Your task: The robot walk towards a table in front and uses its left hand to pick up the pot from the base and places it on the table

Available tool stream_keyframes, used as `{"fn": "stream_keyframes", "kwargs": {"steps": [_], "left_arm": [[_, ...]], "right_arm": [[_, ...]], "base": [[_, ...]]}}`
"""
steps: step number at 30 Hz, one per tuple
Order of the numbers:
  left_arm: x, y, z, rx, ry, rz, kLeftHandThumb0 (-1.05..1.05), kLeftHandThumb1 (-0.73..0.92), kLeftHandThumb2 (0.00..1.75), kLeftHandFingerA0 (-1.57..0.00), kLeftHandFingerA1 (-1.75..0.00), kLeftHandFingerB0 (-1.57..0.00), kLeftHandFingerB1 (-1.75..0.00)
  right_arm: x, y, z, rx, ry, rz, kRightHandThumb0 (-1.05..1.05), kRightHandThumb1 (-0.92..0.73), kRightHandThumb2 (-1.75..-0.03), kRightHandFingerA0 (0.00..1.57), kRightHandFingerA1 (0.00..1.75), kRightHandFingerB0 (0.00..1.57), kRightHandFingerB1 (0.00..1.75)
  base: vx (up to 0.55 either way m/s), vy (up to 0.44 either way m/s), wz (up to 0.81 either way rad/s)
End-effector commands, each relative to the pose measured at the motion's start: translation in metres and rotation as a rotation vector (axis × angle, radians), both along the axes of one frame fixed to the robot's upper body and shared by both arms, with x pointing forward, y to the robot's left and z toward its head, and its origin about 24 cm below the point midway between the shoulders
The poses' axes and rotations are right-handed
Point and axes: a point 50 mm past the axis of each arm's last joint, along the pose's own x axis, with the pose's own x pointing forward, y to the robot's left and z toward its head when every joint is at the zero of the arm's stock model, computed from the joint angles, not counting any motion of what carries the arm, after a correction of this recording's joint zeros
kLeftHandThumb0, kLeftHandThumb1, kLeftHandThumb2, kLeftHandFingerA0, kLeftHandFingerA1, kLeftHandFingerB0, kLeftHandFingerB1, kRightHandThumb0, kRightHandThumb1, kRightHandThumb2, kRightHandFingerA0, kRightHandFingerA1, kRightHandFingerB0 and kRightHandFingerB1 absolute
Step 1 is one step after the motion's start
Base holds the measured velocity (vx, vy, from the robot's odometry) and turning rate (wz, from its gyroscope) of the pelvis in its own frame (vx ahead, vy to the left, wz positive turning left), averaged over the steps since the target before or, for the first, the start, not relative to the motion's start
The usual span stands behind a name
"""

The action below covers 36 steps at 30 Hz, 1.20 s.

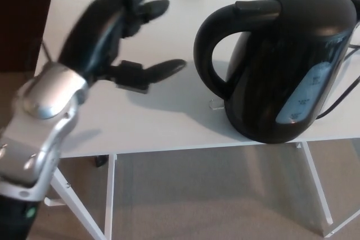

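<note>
Your left hand [121,32] is wide open and holds nothing. Its two thick fingers [147,8] point up and to the right, and the thumb [163,70] is spread well apart below them, aimed toward the kettle. The hand hangs over the left part of the white table [169,122], blurred, with the silver wrist [50,91] below it at the table's front edge.

The black electric kettle [287,60] stands upright on the right part of the table, clear of the hand. Its loop handle [211,43] faces the hand, with a gap between thumb tip and handle. A pale water window [309,94] shows on the kettle's side, and a dark cable [340,102] runs off behind it to the right. You cannot tell the base apart from the kettle's dark bottom.
</note>
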Motion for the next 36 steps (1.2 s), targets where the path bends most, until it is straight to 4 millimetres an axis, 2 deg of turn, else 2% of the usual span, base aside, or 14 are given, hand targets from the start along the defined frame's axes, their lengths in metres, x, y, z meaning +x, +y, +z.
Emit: {"fn": "stream_keyframes", "kwargs": {"steps": [1,6,7,10,16,19,23,26,31,32,33,34,36], "left_arm": [[0.009,0.0,-0.007,0.082,0.052,0.071,-0.28,0.25,0.82,0.0,-0.48,0.0,-0.48],[0.017,-0.011,-0.013,0.079,0.076,0.073,-0.28,0.24,0.82,0.0,-0.49,0.0,-0.48],[0.02,-0.02,-0.014,0.117,0.062,0.068,-0.6,0.38,0.7,-0.17,-0.4,-0.06,-0.3],[0.022,-0.028,-0.015,0.137,0.052,0.07,-0.62,0.39,0.68,-0.17,-0.38,-0.09,-0.33],[0.026,-0.037,-0.013,0.158,0.03,0.09,-0.62,0.4,0.68,-0.17,-0.38,-0.09,-0.33],[0.034,-0.044,-0.005,0.145,0.003,0.123,-0.59,0.4,0.67,-0.19,-0.39,-0.09,-0.33],[0.037,-0.047,-0.003,0.133,0.012,0.138,-0.6,0.39,0.67,-0.2,-0.39,-0.09,-0.33],[0.041,-0.058,0.0,0.1,0.046,0.151,-0.56,0.36,0.66,-0.26,-0.41,-0.15,-0.34],[0.042,-0.066,-0.001,0.097,0.037,0.142,-0.56,0.37,0.66,-0.24,-0.42,-0.13,-0.34],[0.039,-0.074,-0.002,0.124,0.031,0.134,-0.58,0.39,0.67,-0.26,-0.42,-0.13,-0.35],[0.039,-0.078,-0.003,0.135,0.027,0.131,-0.58,0.39,0.67,-0.26,-0.42,-0.13,-0.35],[0.039,-0.08,-0.005,0.125,0.047,0.128,-0.58,0.39,0.67,-0.26,-0.42,-0.12,-0.34],[0.039,-0.082,-0.007,0.119,0.059,0.129,-0.57,0.39,0.67,-0.27,-0.42,-0.12,-0.34]], "right_arm": [[0.001,-0.003,0.002,-0.02,-0.006,0.001,-0.41,-0.54,-0.57,0.51,0.38,0.33,0.35],[0.002,-0.003,0.002,-0.029,0.001,0.012,-0.39,-0.54,-0.57,0.51,0.39,0.33,0.35],[0.005,-0.001,0.002,-0.023,-0.007,0.009,-0.39,-0.53,-0.57,0.53,0.39,0.35,0.35],[0.006,0.002,0.001,-0.021,-0.009,0.015,-0.42,-0.54,-0.56,0.52,0.38,0.34,0.35],[0.006,0.004,0.001,-0.029,-0.008,0.027,-0.41,-0.54,-0.56,0.53,0.39,0.34,0.35],[0.009,0.006,0.001,-0.035,-0.011,0.034,-0.43,-0.52,-0.56,0.54,0.39,0.34,0.35],[0.009,0.005,0.001,-0.037,-0.012,0.039,-0.43,-0.53,-0.56,0.54,0.39,0.35,0.35],[0.012,0.006,0.002,-0.04,-0.014,0.045,-0.46,-0.53,-0.56,0.54,0.38,0.36,0.35],[0.014,0.007,0.002,-0.037,-0.02,0.044,-0.45,-0.52,-0.56,0.54,0.39,0.36,0.35],[0.014,0.007,0.003,-0.029,-0.033,0.038,-0.49,-0.43,-0.72,0.47,0.5,0.3,0.45],[0.014,0.008,0.003,-0.026,-0.039,0.036,-0.49,-0.43,-0.72,0.47,0.5,0.3,0.45],[0.014,0.008,0.003,-0.03,-0.039,0.038,-0.43,-0.52,-0.56,0.53,0.39,0.35,0.35],[0.014,0.008,0.003,-0.037,-0.04,0.041,-0.43,-0.52,-0.56,0.54,0.39,0.35,0.35]], "base": [[0.0,0.0,0.0],[0.0,0.0,0.0],[0.0,0.0,0.0],[0.0,0.0,0.0],[0.0,0.0,0.0],[0.0,0.0,0.0],[0.0,0.0,0.0],[0.0,0.0,0.0],[0.0,0.0,0.0],[0.0,0.0,0.0],[0.0,0.0,0.0],[0.0,0.0,0.0],[0.0,0.0,0.0]]}}
